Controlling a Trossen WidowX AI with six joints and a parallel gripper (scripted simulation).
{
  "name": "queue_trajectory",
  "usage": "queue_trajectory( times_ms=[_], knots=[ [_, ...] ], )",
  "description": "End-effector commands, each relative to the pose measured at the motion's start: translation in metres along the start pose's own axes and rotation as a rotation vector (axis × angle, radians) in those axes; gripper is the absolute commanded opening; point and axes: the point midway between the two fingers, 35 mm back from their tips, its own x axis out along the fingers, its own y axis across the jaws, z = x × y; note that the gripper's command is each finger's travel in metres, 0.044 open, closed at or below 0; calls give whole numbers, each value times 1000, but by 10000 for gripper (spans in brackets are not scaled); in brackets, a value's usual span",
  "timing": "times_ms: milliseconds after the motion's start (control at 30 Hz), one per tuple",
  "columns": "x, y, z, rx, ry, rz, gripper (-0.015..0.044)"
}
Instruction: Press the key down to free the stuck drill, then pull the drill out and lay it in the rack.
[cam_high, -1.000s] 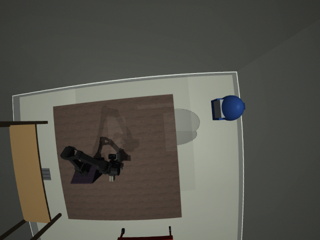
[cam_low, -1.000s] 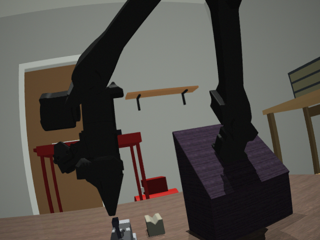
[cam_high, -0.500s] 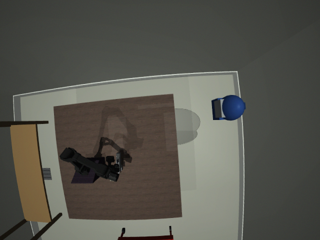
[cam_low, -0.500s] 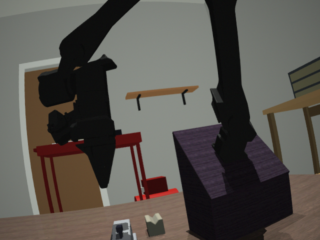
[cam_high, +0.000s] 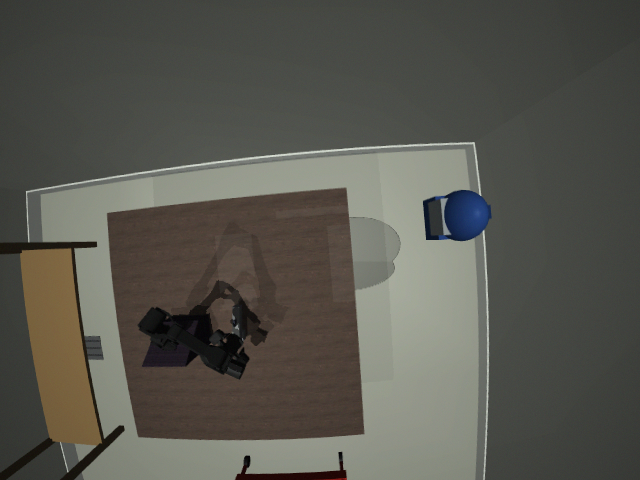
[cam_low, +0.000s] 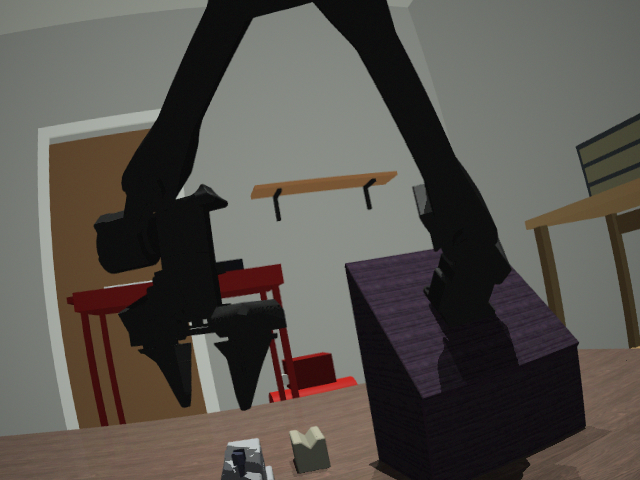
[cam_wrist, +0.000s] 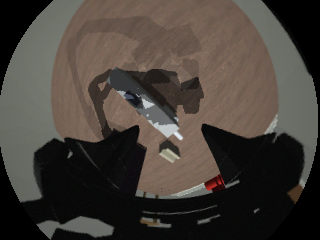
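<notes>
A small mottled grey block (cam_low: 247, 461) (cam_wrist: 148, 104) lies on the wooden table top (cam_low: 129, 454). A short dark key (cam_low: 238, 456) (cam_wrist: 131, 98) stands in its top. In the wrist view a pale, thin drill end (cam_wrist: 178, 136) sticks out of the block toward the rack. The rack (cam_low: 309, 448) (cam_wrist: 170, 152) is a small beige block with a V notch, just right of the grey block. My gripper (cam_low: 211, 405) (cam_wrist: 171, 127) is open and empty. It hangs a little above the table, over and slightly left of the grey block.
A large dark purple wedge (cam_low: 465, 361) (cam_high: 165, 351) carries the arm's base, right of the rack. A red stool (cam_low: 248, 289) and a door stand behind the table. A blue ball (cam_high: 466, 214) sits far off on the floor.
</notes>
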Motion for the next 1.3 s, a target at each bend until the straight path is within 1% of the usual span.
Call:
queue_trajectory(
  times_ms=[0, 167, 867, 1267],
  knots=[
    [35, -31, -52, -524, 5, 4, 440],
    [49, -39, -72, -737, 4, 7, 440],
    [50, -39, -72, -741, 4, 6, 440],
    [68, -36, -68, -740, 5, 6, 440]
  ],
)
